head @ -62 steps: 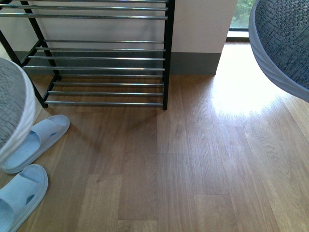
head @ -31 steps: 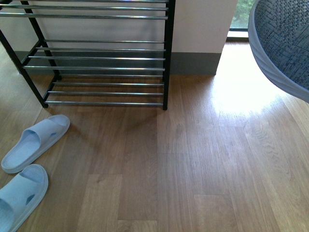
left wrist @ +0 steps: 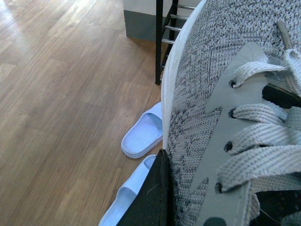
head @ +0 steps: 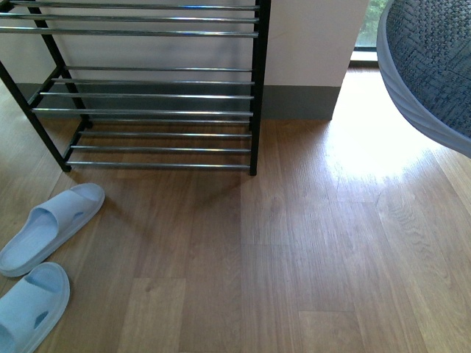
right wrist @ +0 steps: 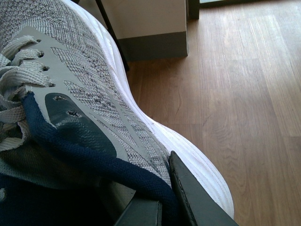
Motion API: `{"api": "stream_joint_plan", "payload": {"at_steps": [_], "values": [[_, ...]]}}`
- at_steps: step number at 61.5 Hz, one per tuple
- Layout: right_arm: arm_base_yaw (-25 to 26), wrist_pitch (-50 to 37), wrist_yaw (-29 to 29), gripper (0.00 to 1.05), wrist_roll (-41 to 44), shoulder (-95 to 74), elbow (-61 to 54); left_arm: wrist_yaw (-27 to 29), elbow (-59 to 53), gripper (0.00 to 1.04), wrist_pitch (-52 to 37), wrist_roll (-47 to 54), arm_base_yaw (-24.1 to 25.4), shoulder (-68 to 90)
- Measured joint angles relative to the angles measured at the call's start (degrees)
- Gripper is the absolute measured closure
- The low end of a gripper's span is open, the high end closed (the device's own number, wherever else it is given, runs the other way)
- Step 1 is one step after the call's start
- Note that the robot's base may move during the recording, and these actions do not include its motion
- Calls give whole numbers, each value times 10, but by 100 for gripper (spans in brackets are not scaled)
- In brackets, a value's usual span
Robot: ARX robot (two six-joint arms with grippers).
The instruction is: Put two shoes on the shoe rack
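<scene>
Left tool (left wrist: 211, 202) clenches one grey sneaker (left wrist: 202, 70), right tool (right wrist: 162, 207) the other sneaker (right wrist: 84, 80); either sole may snag a shoe rack (head: 255, 88) rod, twisting loose.

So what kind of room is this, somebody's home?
Likely a home entryway: a shoe rack stands against the wall, pale blue slippers lie on the wooden floor near it, and daylight comes in through a window.
</scene>
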State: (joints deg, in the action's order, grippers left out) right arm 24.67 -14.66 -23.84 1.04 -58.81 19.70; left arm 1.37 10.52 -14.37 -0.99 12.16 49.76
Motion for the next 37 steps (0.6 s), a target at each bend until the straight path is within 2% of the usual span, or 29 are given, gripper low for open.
{"api": "stream_joint_plan", "payload": {"at_steps": [37], "values": [[1,0,6,103,0,0,0,-6,0,102,0,0,0,0]]}}
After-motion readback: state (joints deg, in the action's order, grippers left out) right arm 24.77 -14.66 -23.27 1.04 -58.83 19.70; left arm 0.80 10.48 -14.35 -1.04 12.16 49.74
